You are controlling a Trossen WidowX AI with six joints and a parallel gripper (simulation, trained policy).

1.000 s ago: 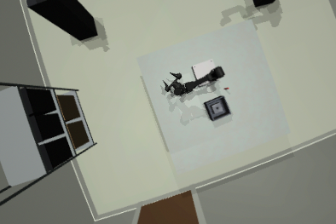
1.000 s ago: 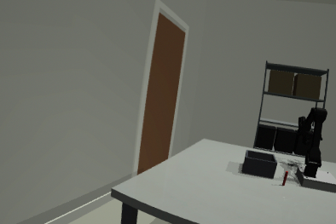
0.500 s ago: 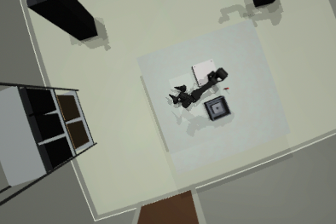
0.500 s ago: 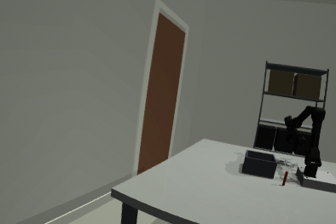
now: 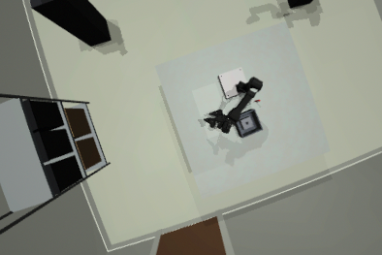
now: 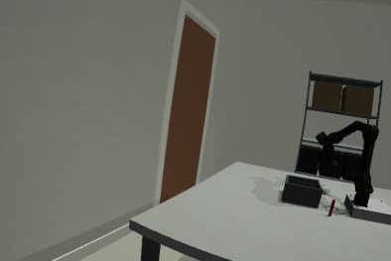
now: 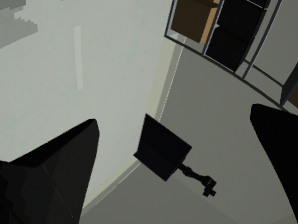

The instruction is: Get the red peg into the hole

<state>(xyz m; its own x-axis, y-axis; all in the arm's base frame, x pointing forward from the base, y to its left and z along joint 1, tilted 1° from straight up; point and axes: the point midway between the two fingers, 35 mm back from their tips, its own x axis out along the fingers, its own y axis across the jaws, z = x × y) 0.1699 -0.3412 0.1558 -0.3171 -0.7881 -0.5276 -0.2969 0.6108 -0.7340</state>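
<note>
The red peg [image 5: 257, 101] [image 6: 331, 207] stands upright on the table, outside the box and near the arm's base. The dark open box [image 5: 259, 129] [image 6: 301, 195] sits beside it. The plate [image 5: 243, 127] with a small dark hole at its middle shows inside the box in the top view. My gripper [image 5: 207, 122] [image 7: 177, 119] is open and empty. It is raised above the table, to the left of the box in the top view, and points out towards the room. Neither peg nor box shows in the wrist view.
The arm's pale base plate [image 5: 226, 87] [image 6: 369, 210] lies behind the peg. The table edge [image 6: 194, 246] shows in the exterior view. A shelf rack [image 5: 96, 135] [image 6: 306, 116] and a dark pillar [image 5: 73, 12] [image 7: 162, 150] stand away from the table.
</note>
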